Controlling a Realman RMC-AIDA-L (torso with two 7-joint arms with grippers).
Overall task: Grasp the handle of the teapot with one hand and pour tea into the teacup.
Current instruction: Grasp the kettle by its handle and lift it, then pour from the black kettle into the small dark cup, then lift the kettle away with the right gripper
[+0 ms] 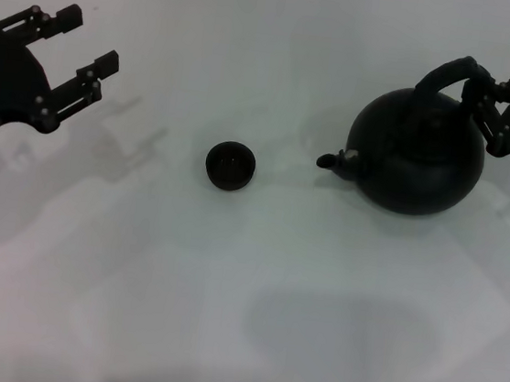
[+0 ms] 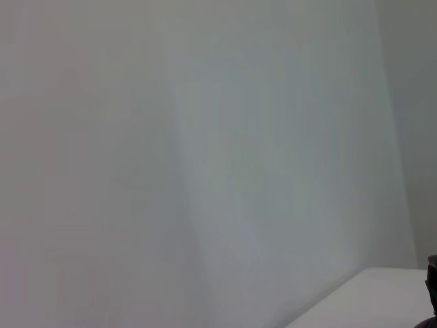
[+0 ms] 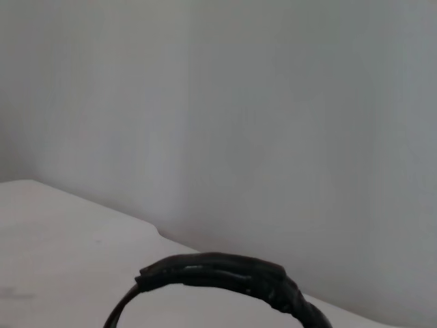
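Head view: right end effector (image 1: pixel 481 95) reaches the handle (image 1: pixel 441 76) of the teapot (image 1: pixel 418 152) at 3 o'clock; whether it pinches cannot be told. The teacup (image 1: pixel 231 166) sits centre; a loose hold risks teapot swing and spillage. Left end effector (image 1: pixel 79 49), spread, is parked at 9 o'clock.

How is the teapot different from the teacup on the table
The teapot is far larger than the teacup. The teapot has a spout and an arched handle; the teacup has neither. The right gripper is at the teapot's handle, while the teacup stands alone. Both are round and matte black.
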